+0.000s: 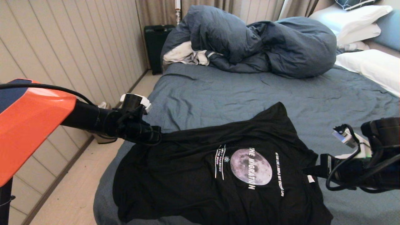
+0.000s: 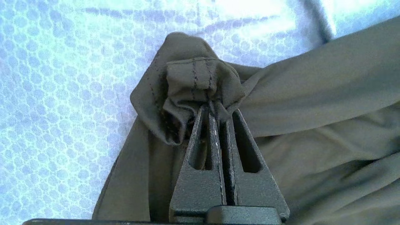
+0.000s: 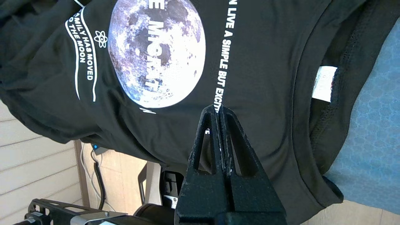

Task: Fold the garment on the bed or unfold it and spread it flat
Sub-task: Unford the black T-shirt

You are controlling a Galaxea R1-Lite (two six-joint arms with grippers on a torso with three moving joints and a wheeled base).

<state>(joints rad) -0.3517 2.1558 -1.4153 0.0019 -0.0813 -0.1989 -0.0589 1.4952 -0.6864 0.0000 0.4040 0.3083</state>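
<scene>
I had the left gripper [image 2: 215, 107] clenched on the shirt [image 1: 200, 175] hem and the right gripper [image 3: 218, 109] pinching its chest, ready to spread it.

A bulky dark-blue duvet [image 1: 250, 43] lies heaped in a crumpled mound at the far side. A white cloth [image 1: 184, 54] protrudes from under the duvet's left edge, touching it. A black hard-shell suitcase [image 1: 157, 43] stands upright on the floor against the cream panelled wall [image 1: 72, 53], just beside the heap's left end. Beige curtains [image 1: 156, 11] hang behind the suitcase. A pale wood-look floor [image 1: 75, 190] runs along the wall. A dark patterned cushion [image 1: 353, 3], possibly navy, sits at the top right corner.
</scene>
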